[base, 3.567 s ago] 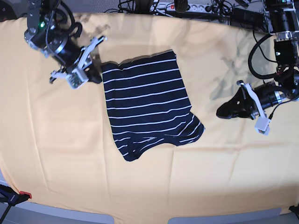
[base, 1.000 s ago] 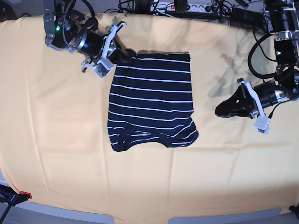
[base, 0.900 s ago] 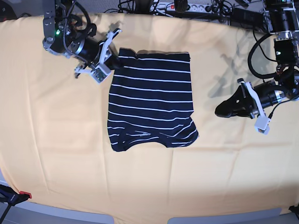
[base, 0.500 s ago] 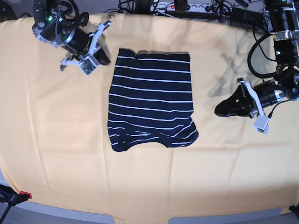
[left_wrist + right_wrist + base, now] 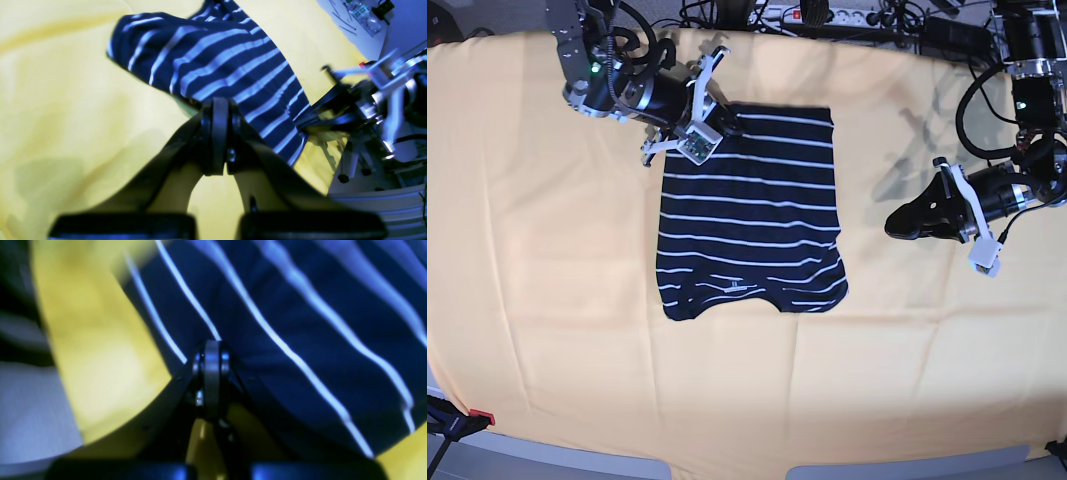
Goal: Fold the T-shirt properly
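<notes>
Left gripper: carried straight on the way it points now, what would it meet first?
Probably the T-shirt. The left gripper, jaws shut, points across bare yellow-orange cloth toward the shirt's near edge. If it angles downward it could touch that cloth first; depth is unclear.

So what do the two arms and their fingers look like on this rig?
Both arms are black and bare metal with loose black cables. The right gripper has black fingers on a white bracket. The left gripper is black, tapered, with a white bracket alongside.
</notes>
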